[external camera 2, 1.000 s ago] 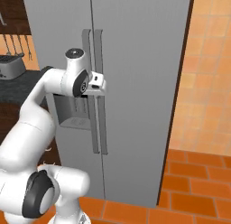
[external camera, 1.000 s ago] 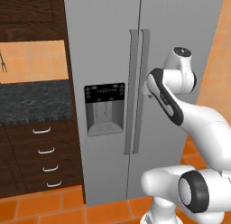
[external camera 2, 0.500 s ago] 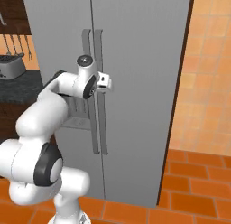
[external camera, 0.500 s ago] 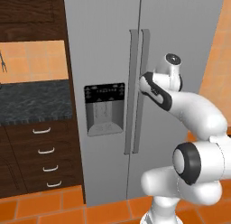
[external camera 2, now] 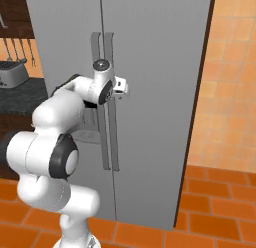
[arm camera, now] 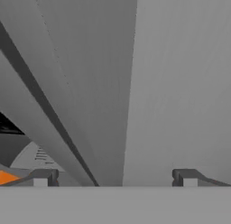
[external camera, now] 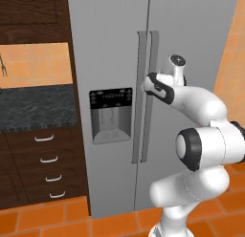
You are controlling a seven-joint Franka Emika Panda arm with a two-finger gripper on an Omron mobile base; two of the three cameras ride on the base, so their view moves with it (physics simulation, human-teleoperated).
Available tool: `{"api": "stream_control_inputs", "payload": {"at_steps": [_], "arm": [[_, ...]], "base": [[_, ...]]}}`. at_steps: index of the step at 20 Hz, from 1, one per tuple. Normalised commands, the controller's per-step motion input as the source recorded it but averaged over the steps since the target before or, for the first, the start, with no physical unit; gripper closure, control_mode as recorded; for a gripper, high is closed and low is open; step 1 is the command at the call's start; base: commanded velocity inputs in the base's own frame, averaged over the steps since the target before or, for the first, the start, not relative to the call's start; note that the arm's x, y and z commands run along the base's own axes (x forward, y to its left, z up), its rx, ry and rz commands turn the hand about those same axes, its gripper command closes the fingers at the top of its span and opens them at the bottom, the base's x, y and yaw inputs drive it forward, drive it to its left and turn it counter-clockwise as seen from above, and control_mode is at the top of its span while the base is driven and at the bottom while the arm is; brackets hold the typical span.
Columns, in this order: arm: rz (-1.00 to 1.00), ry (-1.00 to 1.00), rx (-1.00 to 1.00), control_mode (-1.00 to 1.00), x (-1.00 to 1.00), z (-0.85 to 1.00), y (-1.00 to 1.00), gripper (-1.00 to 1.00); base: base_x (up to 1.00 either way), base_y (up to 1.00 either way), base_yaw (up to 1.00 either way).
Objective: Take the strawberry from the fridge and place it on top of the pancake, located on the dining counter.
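Right up against the tall grey side-by-side fridge [external camera: 115,64] w/ doors shut (strawberry presumably inside), the two-finger gripper [arm camera: 115,177], jaws apart, faces the long vertical handle [external camera 2: 112,142] at 12 o'clock — stiff, smooth bar, prob. best grasped mid-height.

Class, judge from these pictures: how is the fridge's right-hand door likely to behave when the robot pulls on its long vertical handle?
The right-hand door is tall and wide, so probably heavy and slow to start. Its handle looks like a rigid bar, unlikely to flex. The open claw may slip along its smooth finish.
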Motion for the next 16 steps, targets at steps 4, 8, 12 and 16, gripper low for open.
{"api": "stream_control_inputs", "payload": {"at_steps": [4,8,12,16], "arm": [[0.00,-0.13,0.00,-1.00,0.14,-0.08,0.01,-1.00],[-0.01,-0.10,0.00,-1.00,0.30,-0.03,0.06,-1.00],[-0.01,-0.14,0.00,-1.00,0.39,-0.11,0.00,-1.00],[0.00,-0.19,0.00,-1.00,0.43,-0.19,0.00,-1.00]], "base": [[0.00,0.00,0.00],[0.00,0.00,0.00],[0.00,0.00,0.00],[0.00,0.00,0.00]]}}
